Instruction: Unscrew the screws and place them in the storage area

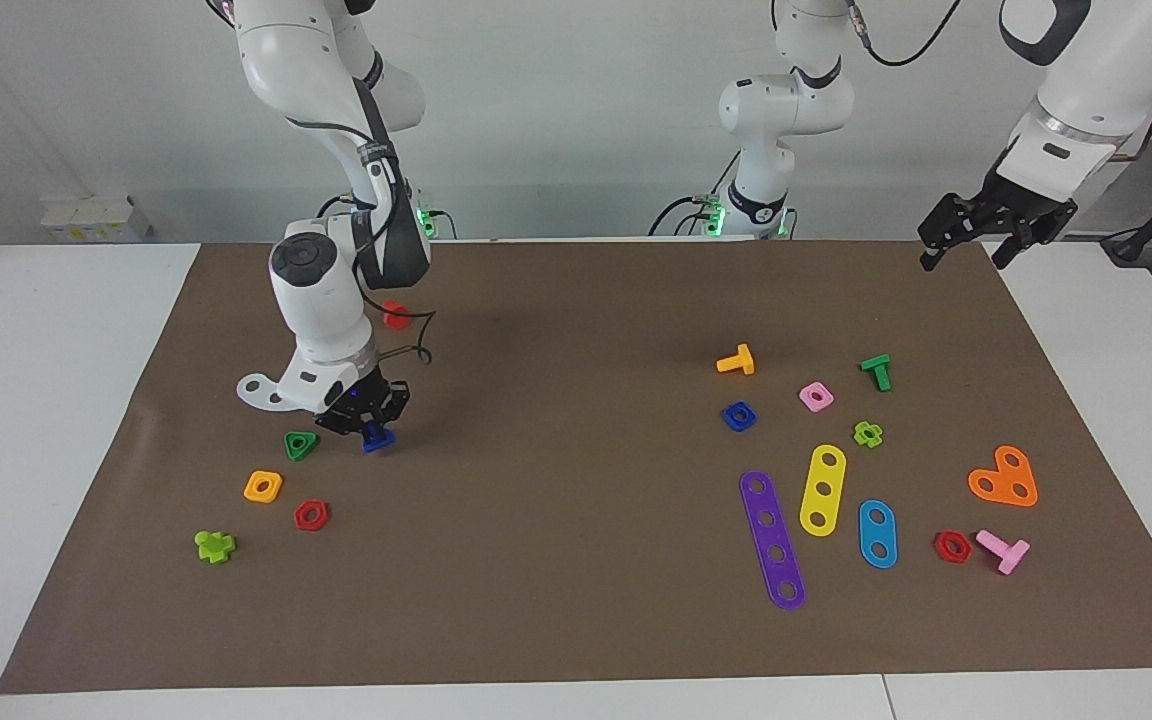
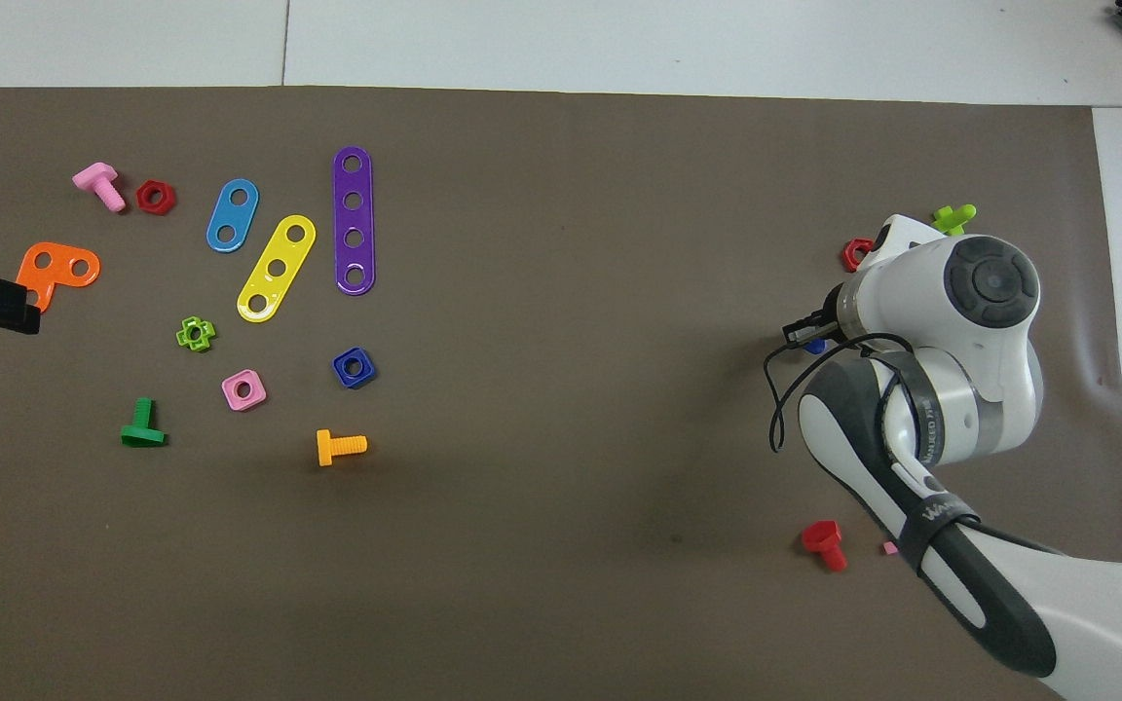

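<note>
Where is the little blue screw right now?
The blue screw is pinched in the right gripper, low over the brown mat at the right arm's end, beside the green triangle nut.

Brown mat (image 1: 576,560): matt, paper-like, faint creases near edge at right arm's end. Table (image 1: 56,450) around it: white, smooth, slight sheen. Dark-blue screw (image 1: 377,437) and dark-blue nut (image 1: 739,416): smooth moulded plastic, mild gloss. Purple strip (image 1: 773,540), yellow strip (image 1: 822,490), orange plate (image 1: 1004,478): flat glossy plastic. Arm shells: glossy white plastic with dark matt caps. Left gripper (image 1: 966,250): black, matt.
</note>
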Motion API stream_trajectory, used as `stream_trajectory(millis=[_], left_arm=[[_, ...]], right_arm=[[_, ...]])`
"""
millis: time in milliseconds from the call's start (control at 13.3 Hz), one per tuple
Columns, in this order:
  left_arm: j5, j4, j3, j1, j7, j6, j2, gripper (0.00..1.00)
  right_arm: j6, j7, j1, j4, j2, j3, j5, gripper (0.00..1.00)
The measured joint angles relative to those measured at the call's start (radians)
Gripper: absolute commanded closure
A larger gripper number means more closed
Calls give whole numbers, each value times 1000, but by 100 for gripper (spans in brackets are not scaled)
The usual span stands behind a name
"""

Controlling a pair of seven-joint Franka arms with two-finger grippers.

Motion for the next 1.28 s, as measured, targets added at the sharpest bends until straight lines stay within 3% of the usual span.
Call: stream_trajectory(millis=[75,151,603,1055,1281], left_arm=[[0,-25,0,0,-6,7,-12,0],[0,-44,0,0,-15,14,-23,0],[0,-58,0,0,-25,27,-37,0],[0,-58,-3,-2,-25,37,-37,0],[0,-58,-3,-2,-25,38,-37,0]], right_arm=[[8,0,0,-15,0,0,0,6],[9,0,-1,-20,0,0,0,0],[1,0,-6,-10,-47,0,1,0],[-285,111,-15,85,-216,-4,2,0],[-444,169,-16,195,-261,-10,2,0]])
